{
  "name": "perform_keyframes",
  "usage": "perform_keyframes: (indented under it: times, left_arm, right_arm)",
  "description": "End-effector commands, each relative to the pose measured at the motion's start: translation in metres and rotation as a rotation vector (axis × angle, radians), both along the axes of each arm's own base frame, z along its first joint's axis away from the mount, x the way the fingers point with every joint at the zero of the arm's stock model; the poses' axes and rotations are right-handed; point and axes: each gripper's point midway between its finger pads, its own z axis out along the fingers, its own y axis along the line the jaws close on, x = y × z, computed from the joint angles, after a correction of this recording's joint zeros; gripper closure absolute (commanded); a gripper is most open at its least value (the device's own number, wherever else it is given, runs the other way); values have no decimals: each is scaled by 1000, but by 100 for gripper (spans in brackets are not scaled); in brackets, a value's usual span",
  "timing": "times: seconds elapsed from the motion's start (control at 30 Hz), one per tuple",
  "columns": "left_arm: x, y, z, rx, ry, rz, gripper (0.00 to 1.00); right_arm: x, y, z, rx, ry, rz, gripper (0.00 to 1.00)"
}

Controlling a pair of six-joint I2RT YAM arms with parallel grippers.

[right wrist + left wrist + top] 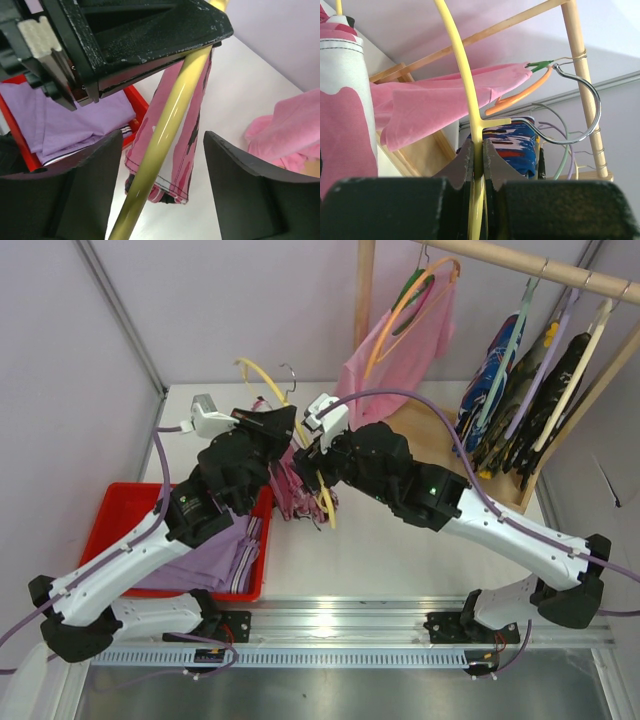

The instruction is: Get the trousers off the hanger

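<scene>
1. Left hand: the fingers are clamped together on the thin yellow hanger. They grip its arch just below the point where the metal hook branches off.
2. Hanger position: it is held in the air just off the far right corner of the red crate, tilted, with one end pointing down toward the table.
3. Trousers: the pink camouflage cloth is draped on the hanger. It hangs in a narrow bunch just to the right of the crate's right wall.
4. Trouser hem: in the right wrist view the stitched hem sits low beside the crate's corner. It appears to reach the table, but contact cannot be confirmed from this angle.
5. Right hand: the fingers stand apart, one on each side of the hanger bar and the cloth behind it. A gap shows on both sides and nothing is gripped.
6. Right hand position: it is right of the crate, close against the left hand, which sits directly above it in the wrist view.
7. Crate contents: a folded lilac cloth lies inside, within the near right walls.
8. Background: a plain pink garment on an orange hanger hangs from a wooden rail. It is well to the right of the crate and beyond it.
</scene>
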Motion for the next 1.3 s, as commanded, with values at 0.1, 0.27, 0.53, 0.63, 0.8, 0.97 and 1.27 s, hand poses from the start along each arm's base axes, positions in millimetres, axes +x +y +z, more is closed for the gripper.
perform_keyframes:
  times: [0.1, 0.27, 0.53, 0.63, 0.8, 0.97, 1.27]
  left_arm:
    - [-7, 24, 76, -302, -129, 52, 100]
    - [-5, 23, 78, -350, -130, 58, 100]
    - [-3, 24, 81, -370, -134, 77, 100]
    - [-2, 28, 78, -372, -137, 95, 100]
    - [0, 30, 74, -368, -145, 115, 100]
    - [2, 22, 73, -371, -140, 96, 100]
    - [2, 26, 77, -395, -149, 106, 100]
  right_arm:
    - [14, -9, 27, 97, -96, -109, 43]
    - [9, -9, 25, 133, -93, -93, 52]
    - [10, -10, 13, 153, -47, -127, 57]
    - [12, -17, 17, 169, -21, -173, 72]
    - [10, -24, 26, 191, 31, -205, 66]
    - [11, -17, 14, 162, 43, -194, 69]
    - [9, -18, 2, 172, 61, -199, 94]
